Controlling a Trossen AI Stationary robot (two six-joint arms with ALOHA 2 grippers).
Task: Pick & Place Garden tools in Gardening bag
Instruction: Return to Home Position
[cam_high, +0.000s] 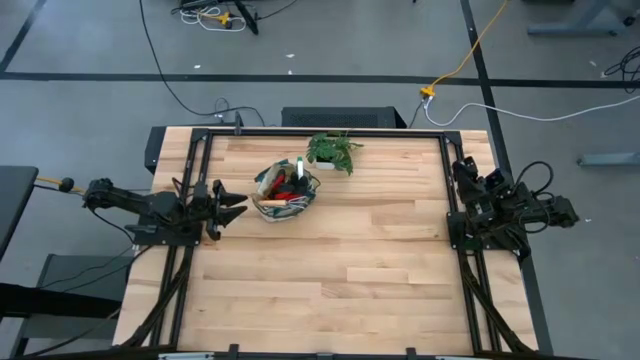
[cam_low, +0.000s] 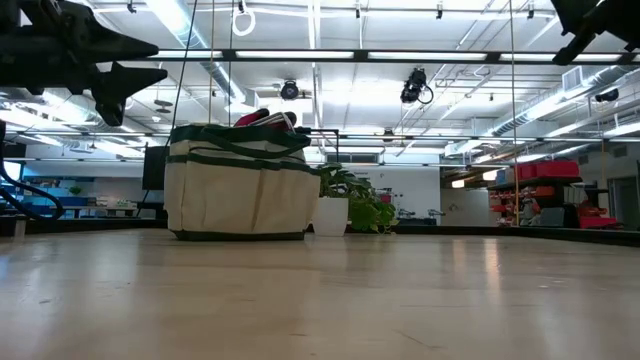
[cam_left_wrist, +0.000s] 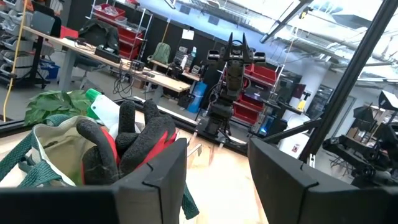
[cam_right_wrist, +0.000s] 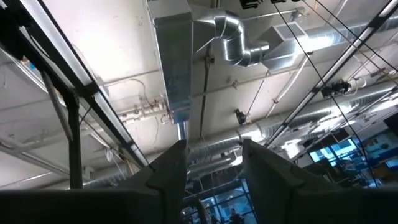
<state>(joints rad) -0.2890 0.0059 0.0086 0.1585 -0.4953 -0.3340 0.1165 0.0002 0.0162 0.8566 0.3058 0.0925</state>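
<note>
- Cream fabric with dark green trim is marking out the gardening bag (cam_low: 240, 195), which is standing upright on the wooden table (cam_high: 350, 260), left of centre and toward the rear. It is sitting just beside the potted plant (cam_high: 335, 150), which is not part of the job.
- Red-and-black gloves (cam_left_wrist: 134, 146) are poking up out of the bag's mouth with their fingers in the air. The spray bottle (cam_left_wrist: 106, 109) is showing its pale nozzle just behind them. In the high view, what looks like the hand rake (cam_high: 272, 203) is lying with its light wooden handle inside the near rim. All three tools appear to be in the bag, so the loading seems done.
- Raised above the tabletop, the left gripper (cam_high: 240, 205) is hovering just beside the bag and pointing at it. Its fingers are partly open and nothing is sitting between them, which suits an arm with nothing more to carry.
- Folded up at the table's right edge, well apart from the bag, the right gripper (cam_right_wrist: 212, 146) is aiming at the ceiling. Its fingers are parted and gripping nothing, a parked pose that is keeping it out of the way.
- Only the left arm seems to be lacking that folded pose. Backing out straight should be avoiding the loop handles and the protruding gloves.
</note>
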